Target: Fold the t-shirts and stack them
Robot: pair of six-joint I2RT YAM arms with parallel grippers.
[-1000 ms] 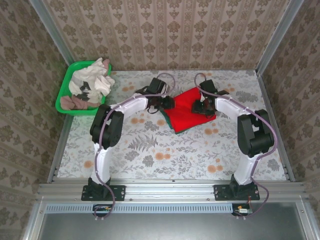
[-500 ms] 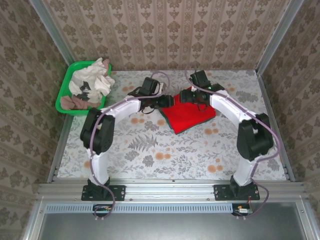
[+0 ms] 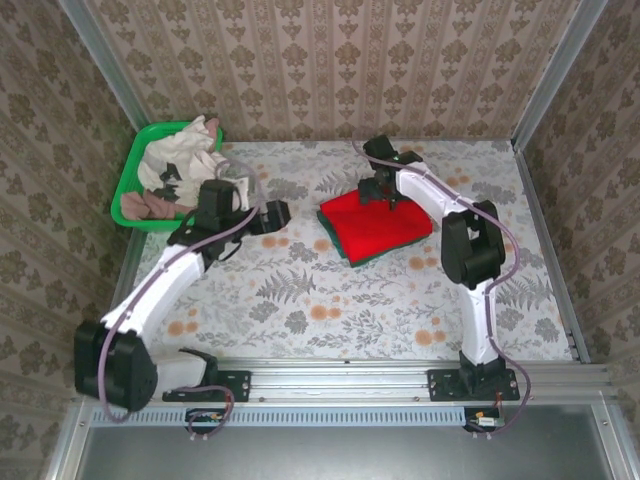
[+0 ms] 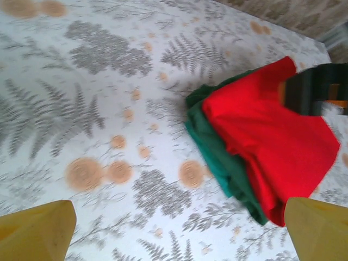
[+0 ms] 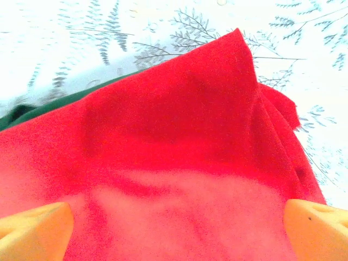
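Hovering over the flowered table (image 3: 300, 300) at about eleven o'clock from its middle, the left gripper (image 3: 272, 215) is holding its yellow fingertips (image 4: 35, 231) spread wide apart with nothing between them, and the printed tabletop is showing beneath. Farther in, at about one o'clock from the table's middle, the t-shirts are lying as one folded stack. The red t-shirt (image 3: 375, 222) is resting on top, and the dark green t-shirt (image 4: 215, 157) is peeking out under it along the edge toward seven o'clock. The right gripper (image 3: 385, 192) is hanging over the stack's far edge, at twelve o'clock of the red t-shirt, its fingers parted wide and clamping nothing, with red cloth lying just below them; whether they are touching it I cannot tell. At the far left, around ten o'clock, a green basket (image 3: 128, 180) is holding a heap of pale cloths (image 3: 185, 160).
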